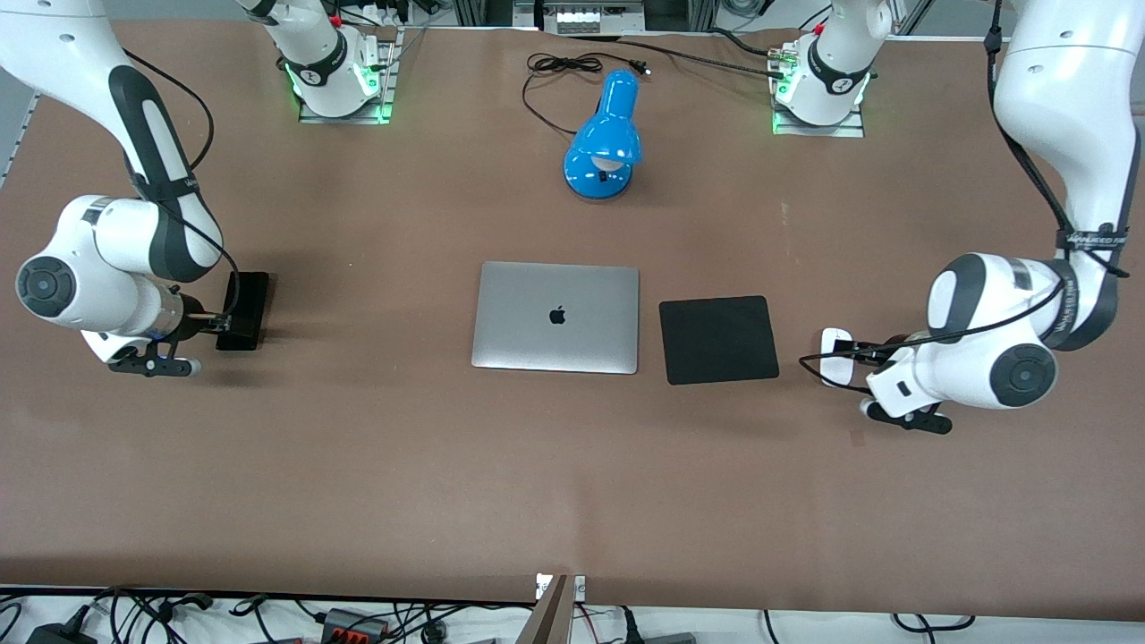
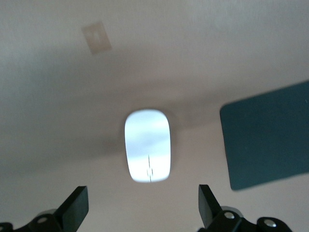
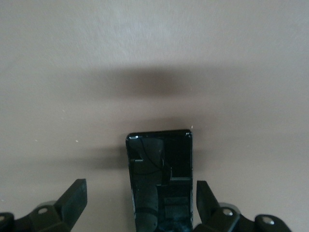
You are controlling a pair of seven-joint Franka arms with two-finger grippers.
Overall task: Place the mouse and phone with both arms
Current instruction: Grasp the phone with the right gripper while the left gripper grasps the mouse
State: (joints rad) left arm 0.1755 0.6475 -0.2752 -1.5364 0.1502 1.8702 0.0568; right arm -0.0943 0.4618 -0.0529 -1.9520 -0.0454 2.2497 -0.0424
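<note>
**Both grippers lined up over their targets, fingers spread, nothing held yet**

The left gripper hangs over the mouse with its jaws wide apart. The mouse lies flat on the brown table, centred in the gap between the two fingers, with clear room at each flank. In the front view the mouse sits toward the left arm's end of the table, just beside the black mouse pad but not touching it.

The right gripper is over the phone, jaws also apart. The phone lies between the fingers, but off centre: one long edge looks very close to one finger, while the other finger has a wider gap. From the front, the phone lies toward the right arm's end, well apart from the closed laptop. A blue desk lamp stands farther from the front camera than the laptop.

Judging by this, the step in hand is the grasp. For the mouse, the glossy rounded shell may slip, so the jaws should come low and close across its widest part, evenly. For the phone, the right gripper would do well to shift sideways until the slab is centred; otherwise the nearer finger could land on the phone's top or push it askew. It is thin, so the fingertips need to reach almost to the table to catch its edges.
</note>
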